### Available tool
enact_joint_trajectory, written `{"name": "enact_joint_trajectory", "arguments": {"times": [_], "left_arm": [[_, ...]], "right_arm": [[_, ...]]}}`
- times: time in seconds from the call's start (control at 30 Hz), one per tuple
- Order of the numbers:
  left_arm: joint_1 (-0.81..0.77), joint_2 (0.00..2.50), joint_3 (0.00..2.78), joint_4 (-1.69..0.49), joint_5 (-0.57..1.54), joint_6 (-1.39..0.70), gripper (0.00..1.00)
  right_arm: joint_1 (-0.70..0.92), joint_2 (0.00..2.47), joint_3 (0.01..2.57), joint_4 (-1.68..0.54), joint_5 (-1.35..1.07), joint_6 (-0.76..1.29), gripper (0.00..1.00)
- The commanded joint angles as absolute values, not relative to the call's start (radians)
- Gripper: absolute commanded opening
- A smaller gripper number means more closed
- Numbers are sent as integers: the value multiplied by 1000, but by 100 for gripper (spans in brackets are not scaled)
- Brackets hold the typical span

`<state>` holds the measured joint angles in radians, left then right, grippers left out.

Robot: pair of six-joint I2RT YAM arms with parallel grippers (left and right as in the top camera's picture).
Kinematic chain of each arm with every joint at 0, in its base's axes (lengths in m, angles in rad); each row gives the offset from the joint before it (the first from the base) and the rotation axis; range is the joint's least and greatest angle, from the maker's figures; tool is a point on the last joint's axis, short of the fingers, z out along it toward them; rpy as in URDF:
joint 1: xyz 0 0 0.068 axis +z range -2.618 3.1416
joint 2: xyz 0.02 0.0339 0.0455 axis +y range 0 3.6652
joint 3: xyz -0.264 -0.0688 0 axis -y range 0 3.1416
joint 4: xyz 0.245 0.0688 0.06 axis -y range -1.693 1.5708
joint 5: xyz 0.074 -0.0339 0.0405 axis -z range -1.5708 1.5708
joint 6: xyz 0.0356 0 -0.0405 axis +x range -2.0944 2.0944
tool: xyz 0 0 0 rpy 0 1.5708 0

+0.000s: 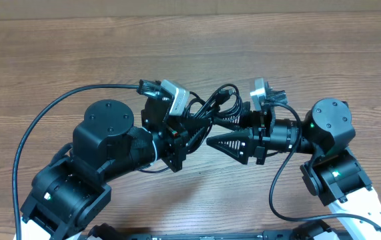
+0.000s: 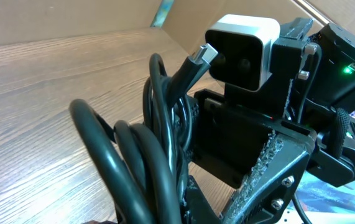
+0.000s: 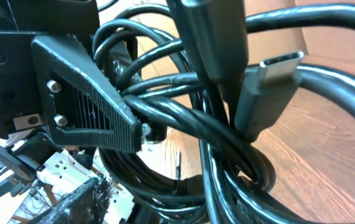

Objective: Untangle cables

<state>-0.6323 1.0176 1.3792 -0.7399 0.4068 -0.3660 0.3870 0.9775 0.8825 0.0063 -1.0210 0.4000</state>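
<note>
**Left clamped on tangle, right unclear**

Left gripper (image 1: 183,133) has its jaws closed tight on the cables (image 1: 218,107). The tangle of loops is held in the air between the two arms, with a USB-C plug (image 3: 270,87) sticking out. Right gripper (image 1: 225,143) is just beside the bundle, tips toward the left gripper. Its jaws are part open; can't tell whether it's touching.

The cables (image 2: 158,168) run off the left wrist view's bottom edge, their lower loops cut from sight.
</note>
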Motion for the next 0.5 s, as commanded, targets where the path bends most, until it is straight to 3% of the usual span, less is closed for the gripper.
{"name": "enact_joint_trajectory", "arguments": {"times": [0.0,0.47], "left_arm": [[-642,1016,1388,-750,544,-363,4],[-642,1021,1388,-709,507,-366,4]], "right_arm": [[384,989,892,37,-943,397,63],[387,989,892,59,-1100,426,66]]}}
